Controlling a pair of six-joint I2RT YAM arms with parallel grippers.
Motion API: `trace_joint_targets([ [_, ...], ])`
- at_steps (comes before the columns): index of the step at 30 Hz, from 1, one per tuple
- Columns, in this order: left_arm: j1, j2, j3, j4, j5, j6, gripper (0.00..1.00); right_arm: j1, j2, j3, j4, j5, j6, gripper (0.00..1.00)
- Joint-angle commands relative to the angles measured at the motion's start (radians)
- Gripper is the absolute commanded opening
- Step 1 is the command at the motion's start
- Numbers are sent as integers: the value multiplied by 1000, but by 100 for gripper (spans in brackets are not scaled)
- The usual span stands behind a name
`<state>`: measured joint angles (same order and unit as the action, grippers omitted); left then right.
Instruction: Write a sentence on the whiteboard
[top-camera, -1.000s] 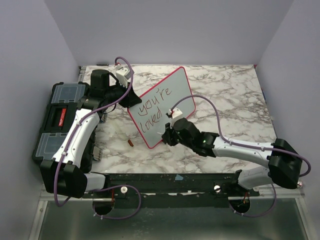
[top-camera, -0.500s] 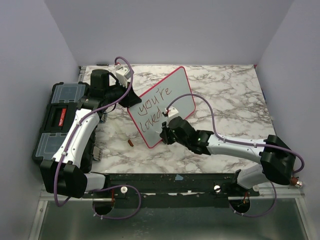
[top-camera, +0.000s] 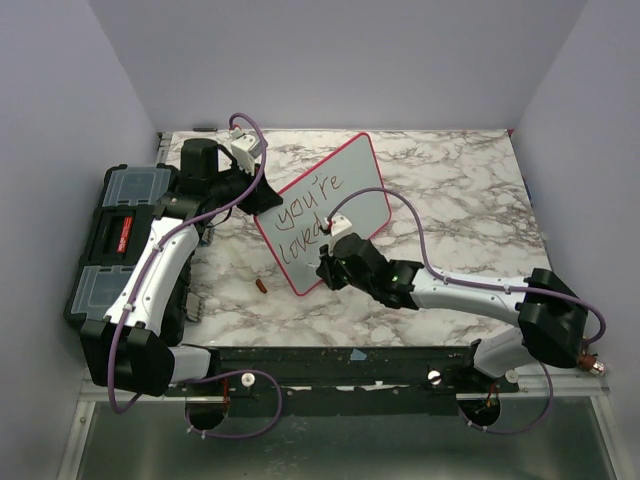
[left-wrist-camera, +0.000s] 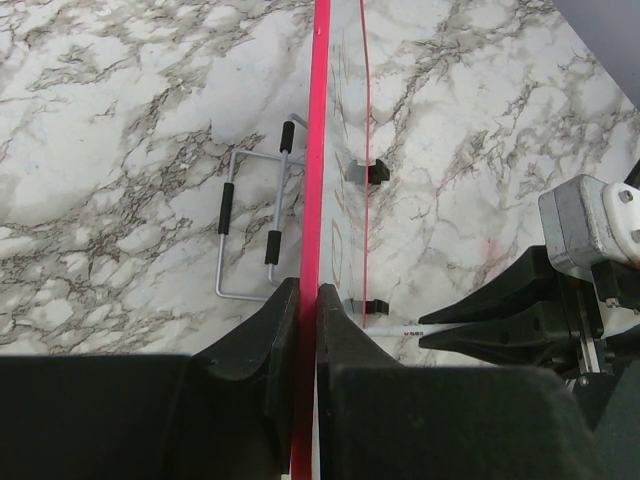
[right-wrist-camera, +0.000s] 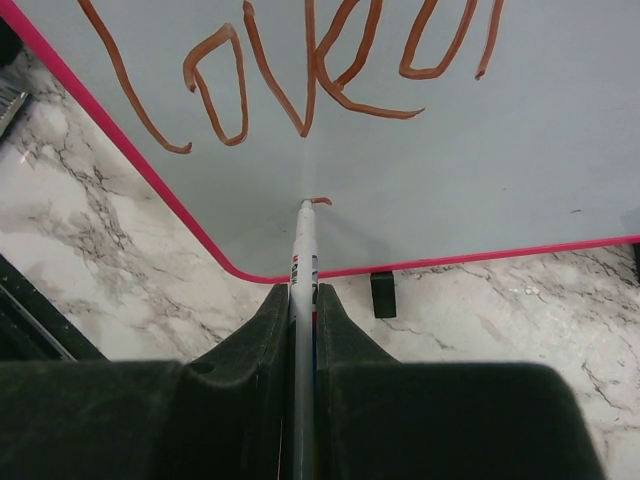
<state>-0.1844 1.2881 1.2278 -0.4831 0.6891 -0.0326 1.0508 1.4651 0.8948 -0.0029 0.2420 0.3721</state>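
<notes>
Plain pale lavender walls (top-camera: 330, 60) enclose the marble-patterned table (top-camera: 460, 180) at the back and on both sides. The light is soft and even. A black toolbox (top-camera: 115, 240) sits at the table's left edge; a dark rail (top-camera: 340, 362) runs across the near edge.

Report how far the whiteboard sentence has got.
Done: "you're loved" stands on the whiteboard. In hand: the right end effector presses a marker to the board below "loved", a short stroke begun; the left end effector clamps the red frame. Left: finishing that mark.
</notes>
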Motion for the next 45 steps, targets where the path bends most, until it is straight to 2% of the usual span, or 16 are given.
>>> trace_joint_targets([
  [1, -4, -15, 6, 19, -40, 28, 0, 12, 42, 29, 40, -24, -4, 1],
  [24, -4, -14, 6, 19, -39, 28, 0, 17, 47, -34, 5, 35, 37, 1],
  [34, -6, -17, 6, 17, -39, 28, 0, 17, 41, 5, -72, 130, 34, 1],
  [45, -9, -20, 4, 18, -37, 28, 0, 17, 66, 97, -84, 147, -3, 1],
])
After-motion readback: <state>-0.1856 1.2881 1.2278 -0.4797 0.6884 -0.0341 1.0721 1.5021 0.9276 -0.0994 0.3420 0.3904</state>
